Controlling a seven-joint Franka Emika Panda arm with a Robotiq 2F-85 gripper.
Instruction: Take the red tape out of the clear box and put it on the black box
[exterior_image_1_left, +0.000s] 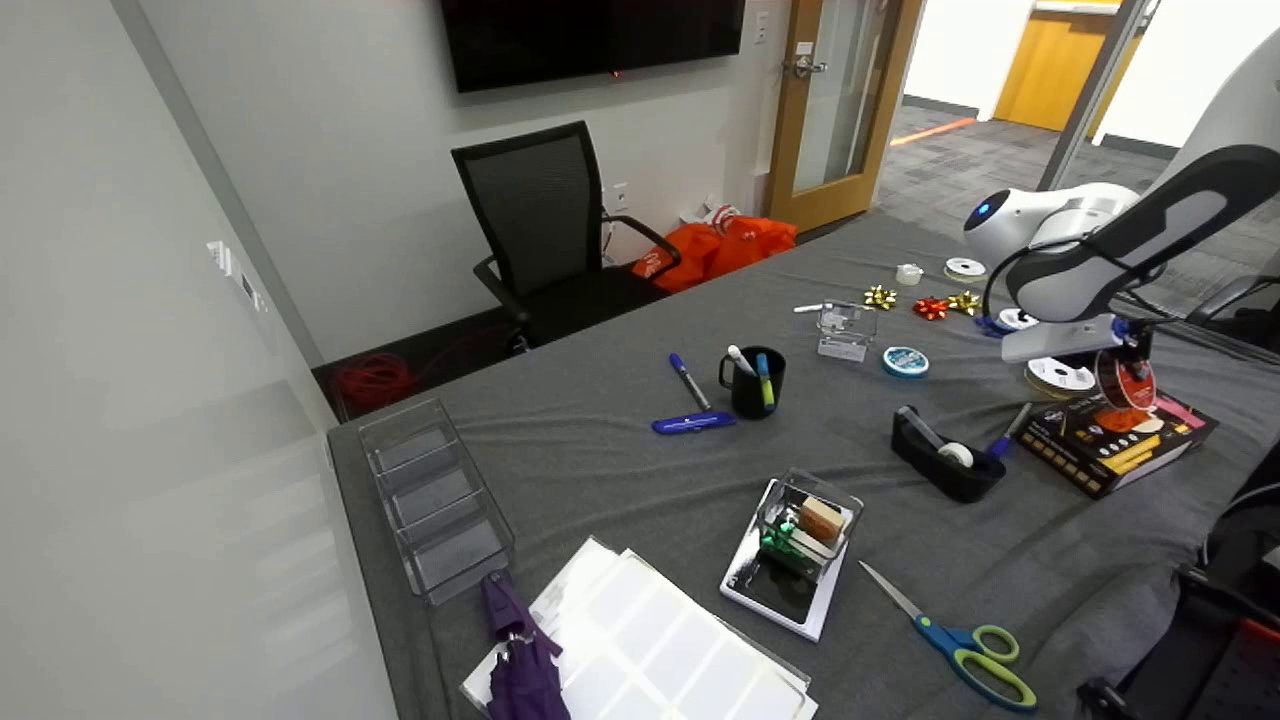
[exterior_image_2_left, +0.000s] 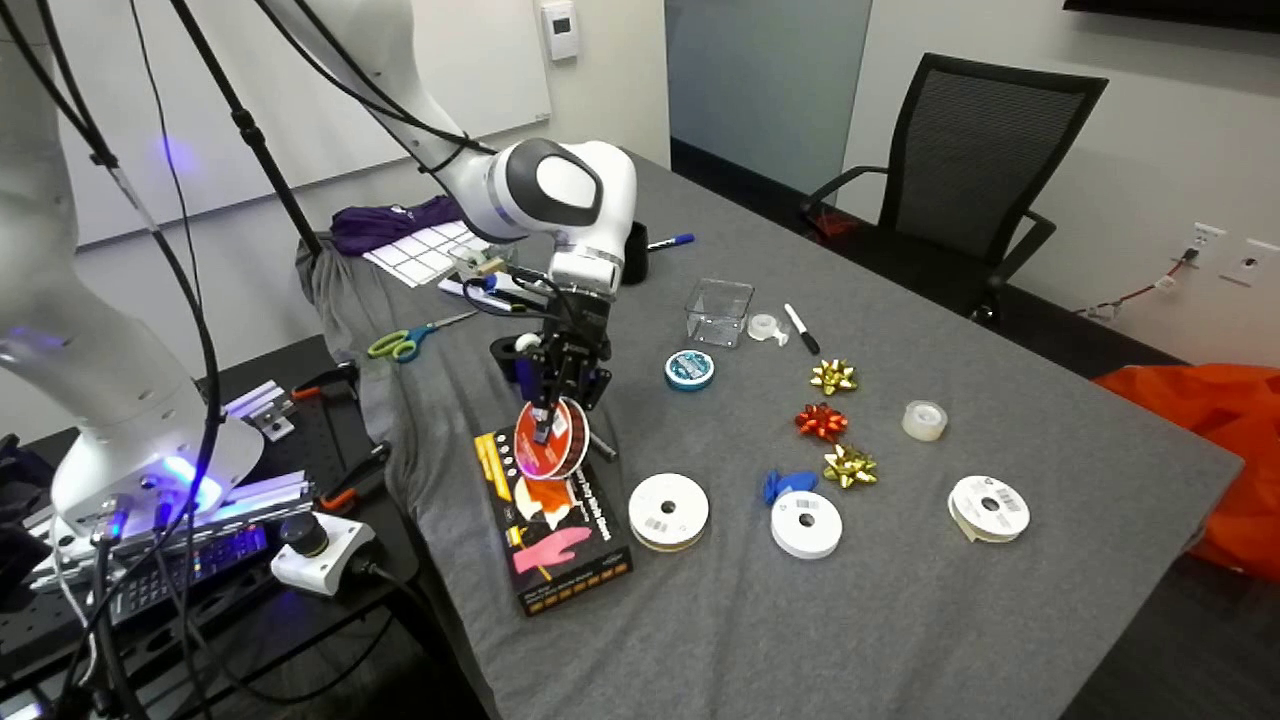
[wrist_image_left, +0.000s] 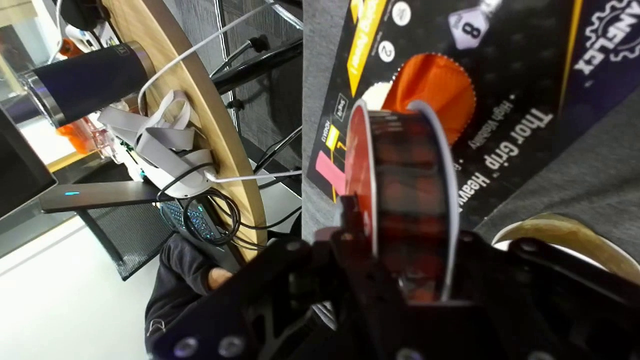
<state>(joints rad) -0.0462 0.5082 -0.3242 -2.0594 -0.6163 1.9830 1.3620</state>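
The red tape (exterior_image_1_left: 1126, 388) is a red-faced spool with plaid ribbon, standing on edge in my gripper (exterior_image_1_left: 1133, 355). It also shows in the other exterior picture (exterior_image_2_left: 540, 452) and in the wrist view (wrist_image_left: 412, 170). My gripper (exterior_image_2_left: 558, 420) points slantwise down and is shut on the spool, one finger on its red face; the far finger is mostly hidden. The tape is right over the black box (exterior_image_2_left: 545, 555), which has a printed orange and pink picture on top. I cannot tell whether they touch. The clear box (exterior_image_2_left: 718, 315) stands apart, farther along the table.
White ribbon spools (exterior_image_2_left: 668, 510) lie beside the black box. A black tape dispenser (exterior_image_1_left: 945, 455) and a blue pen (exterior_image_1_left: 1005, 435) are near its other side. A blue round tin (exterior_image_2_left: 690, 369), bows (exterior_image_2_left: 822, 421), scissors (exterior_image_1_left: 955, 640) and a black mug (exterior_image_1_left: 752, 385) are also on the table.
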